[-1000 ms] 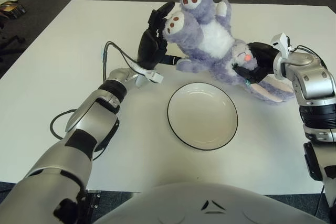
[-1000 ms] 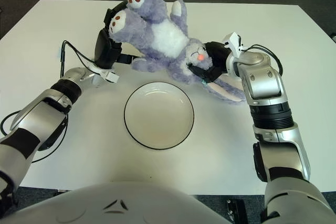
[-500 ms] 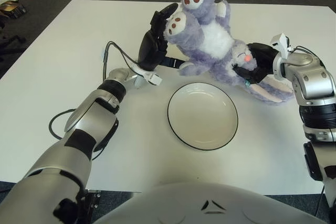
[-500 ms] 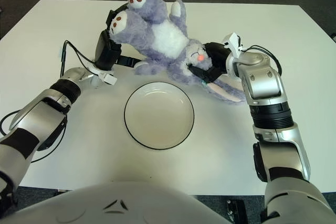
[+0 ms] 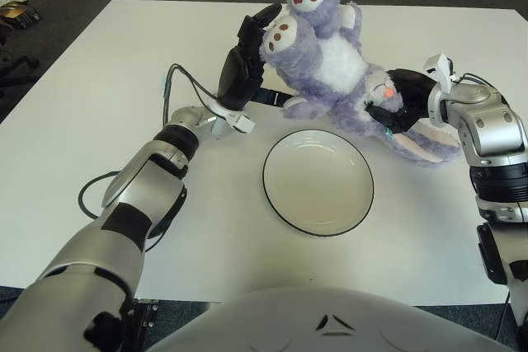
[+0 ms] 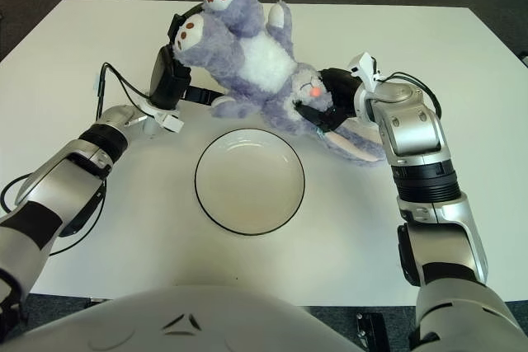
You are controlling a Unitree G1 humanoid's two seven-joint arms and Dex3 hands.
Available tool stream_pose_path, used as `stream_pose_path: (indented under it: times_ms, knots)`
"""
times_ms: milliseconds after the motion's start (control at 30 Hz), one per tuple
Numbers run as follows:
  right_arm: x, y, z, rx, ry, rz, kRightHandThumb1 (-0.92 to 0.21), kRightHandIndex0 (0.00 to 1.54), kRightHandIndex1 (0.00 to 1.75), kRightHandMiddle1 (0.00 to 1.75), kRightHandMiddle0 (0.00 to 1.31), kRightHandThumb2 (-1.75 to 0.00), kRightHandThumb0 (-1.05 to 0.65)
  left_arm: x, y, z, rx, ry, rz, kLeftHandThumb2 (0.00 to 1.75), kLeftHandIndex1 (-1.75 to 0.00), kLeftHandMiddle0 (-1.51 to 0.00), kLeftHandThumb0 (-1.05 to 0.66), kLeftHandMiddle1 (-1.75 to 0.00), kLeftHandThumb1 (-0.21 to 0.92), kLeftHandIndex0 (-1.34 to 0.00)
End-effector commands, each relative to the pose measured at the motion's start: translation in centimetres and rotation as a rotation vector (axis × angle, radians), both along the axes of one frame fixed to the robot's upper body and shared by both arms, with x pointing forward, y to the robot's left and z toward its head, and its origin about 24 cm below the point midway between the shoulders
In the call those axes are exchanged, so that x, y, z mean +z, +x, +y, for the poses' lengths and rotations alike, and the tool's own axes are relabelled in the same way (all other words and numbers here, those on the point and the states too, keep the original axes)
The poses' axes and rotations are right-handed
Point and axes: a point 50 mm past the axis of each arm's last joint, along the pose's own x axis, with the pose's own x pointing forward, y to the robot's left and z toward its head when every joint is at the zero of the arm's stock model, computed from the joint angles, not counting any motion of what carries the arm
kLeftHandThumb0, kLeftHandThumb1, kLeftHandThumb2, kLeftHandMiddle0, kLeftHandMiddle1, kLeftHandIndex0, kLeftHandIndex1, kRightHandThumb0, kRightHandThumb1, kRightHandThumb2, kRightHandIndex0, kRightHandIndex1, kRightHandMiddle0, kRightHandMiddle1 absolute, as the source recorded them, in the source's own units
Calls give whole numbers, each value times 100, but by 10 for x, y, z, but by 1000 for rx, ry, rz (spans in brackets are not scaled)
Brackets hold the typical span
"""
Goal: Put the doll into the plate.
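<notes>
A purple and white plush doll [image 5: 330, 59] hangs belly up just beyond the far rim of the plate, feet up at the left, head at the right. My left hand [image 5: 241, 68] is open against its leg from the left. My right hand [image 5: 404, 96] is shut on its head, whose long ears [image 5: 425, 144] trail on the table. A white plate with a dark rim [image 5: 271, 154] lies in the middle of the table, with nothing in it.
The white table [image 5: 99, 121] reaches to dark floor at the back. A black cable [image 5: 186, 80] loops from my left wrist. Small objects [image 5: 16, 10] lie on the floor at the far left.
My left hand has barely moved the doll. The plate has not moved.
</notes>
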Motion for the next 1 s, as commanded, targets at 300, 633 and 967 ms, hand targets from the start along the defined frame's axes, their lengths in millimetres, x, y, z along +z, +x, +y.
stream_pose_path:
  times_ms: [300,633,967]
  knots:
    - [6,-1,7,61,-3,3,-12,77,175,175,95,-156,55,0,-7,-4,-38,-94,-69,60,-120,-7,-83,-74,59,0]
    - [6,-1,8,78,19,4,-12,77,175,175,94,-155,55,1,-17,2,-371,31,142,78,-110,-17,-69,-74,51,0]
    - [6,-1,8,79,3,-4,-12,77,175,175,94,-156,55,17,-5,-1,-290,104,92,67,-77,-14,-73,-51,62,0]
